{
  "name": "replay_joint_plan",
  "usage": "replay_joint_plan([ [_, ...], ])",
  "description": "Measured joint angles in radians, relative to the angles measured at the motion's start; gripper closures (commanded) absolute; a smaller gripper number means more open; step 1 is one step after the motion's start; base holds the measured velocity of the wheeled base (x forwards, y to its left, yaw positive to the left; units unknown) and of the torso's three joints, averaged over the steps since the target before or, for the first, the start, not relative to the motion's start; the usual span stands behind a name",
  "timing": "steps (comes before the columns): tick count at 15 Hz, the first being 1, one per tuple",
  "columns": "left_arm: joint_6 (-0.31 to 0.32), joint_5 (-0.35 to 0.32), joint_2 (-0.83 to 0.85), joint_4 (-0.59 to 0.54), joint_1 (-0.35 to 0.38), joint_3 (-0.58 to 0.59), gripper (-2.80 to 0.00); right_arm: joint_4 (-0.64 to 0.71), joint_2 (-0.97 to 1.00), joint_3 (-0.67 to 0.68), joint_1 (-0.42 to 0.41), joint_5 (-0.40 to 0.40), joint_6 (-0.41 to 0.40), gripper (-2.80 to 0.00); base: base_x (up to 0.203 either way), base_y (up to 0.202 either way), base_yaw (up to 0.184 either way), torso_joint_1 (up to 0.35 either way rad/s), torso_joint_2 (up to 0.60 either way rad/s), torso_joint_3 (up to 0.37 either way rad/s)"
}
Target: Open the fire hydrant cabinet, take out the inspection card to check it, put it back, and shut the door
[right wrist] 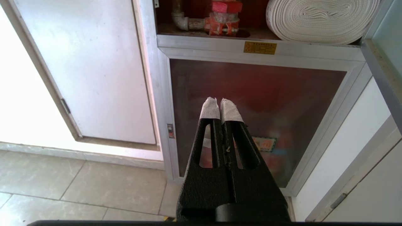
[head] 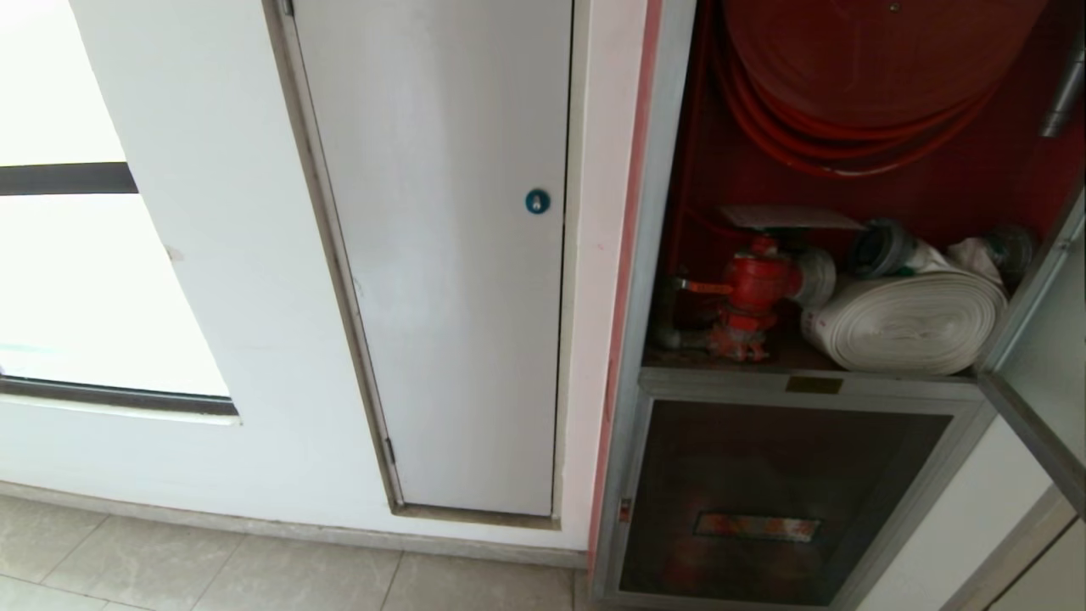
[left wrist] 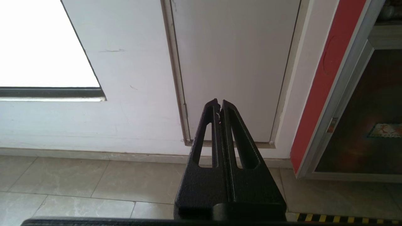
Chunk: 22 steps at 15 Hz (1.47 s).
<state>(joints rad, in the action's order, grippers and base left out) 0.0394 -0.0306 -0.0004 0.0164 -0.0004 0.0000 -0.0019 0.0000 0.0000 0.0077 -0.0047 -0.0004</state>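
Already clear of the swung-open door (head: 1039, 339), the inspection card (head: 789, 217) lies flat above the nearer, closed, empty right gripper (right wrist: 220, 103).

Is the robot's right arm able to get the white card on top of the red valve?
Probably yes. The door is swung open, so nothing covers the card resting on the red valve. The right gripper is shut and down by the lower glass panel, so it must rise.

head looks down, wrists low, sharing white panel (head: 441, 255)
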Motion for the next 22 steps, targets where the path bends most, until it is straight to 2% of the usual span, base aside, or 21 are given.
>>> replay_joint_plan([
  [5, -0.024, 0.02, 0.0, 0.0, 0.0, 0.0, 0.0, -0.001, 0.0, 0.0, 0.0, 0.0, 0.0, 0.0, 0.046, 0.0, -0.002, -0.003, 0.0, 0.001],
  [22, -0.023, 0.021, 0.0, 0.002, 0.0, 0.0, 0.0, 0.001, 0.0, 0.0, 0.0, 0.0, 0.0, 0.0, 0.197, 0.0, 0.0, 0.005, 0.0, 0.002],
])
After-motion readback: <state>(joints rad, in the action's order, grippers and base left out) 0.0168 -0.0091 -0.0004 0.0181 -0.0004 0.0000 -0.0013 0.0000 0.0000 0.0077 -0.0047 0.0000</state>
